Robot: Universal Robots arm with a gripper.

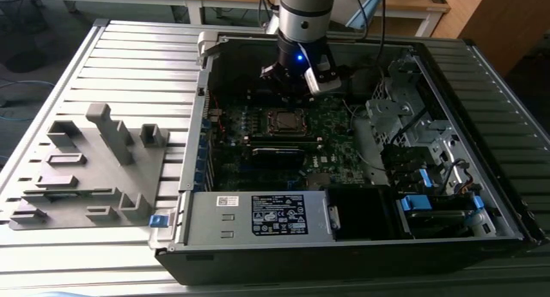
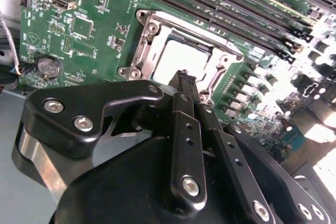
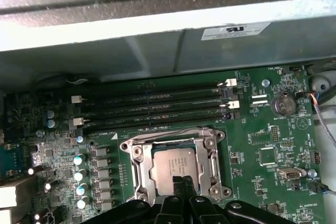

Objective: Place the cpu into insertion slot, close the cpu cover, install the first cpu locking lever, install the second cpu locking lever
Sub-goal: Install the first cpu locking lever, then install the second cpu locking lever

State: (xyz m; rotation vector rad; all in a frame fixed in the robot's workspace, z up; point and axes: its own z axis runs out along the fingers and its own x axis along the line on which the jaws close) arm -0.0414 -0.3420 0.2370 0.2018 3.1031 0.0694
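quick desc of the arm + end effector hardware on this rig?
Arm: silver-grey tube with black joint bands, a blue light at the wrist, a white box camera beside it. Dark cables run along it. Gripper: matte black linkage arms with silver screws, narrow black jaws.

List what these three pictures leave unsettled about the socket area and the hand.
- Near edge of the square silver-grey cpu: in both wrist views the black hand covers it.
- Thin silver metal cpu cover: its front side is hidden behind the hand in the first wrist view.
- Locking levers: too fine to judge as latched in any view.
- Exterior view: the socket is too small to read its state.
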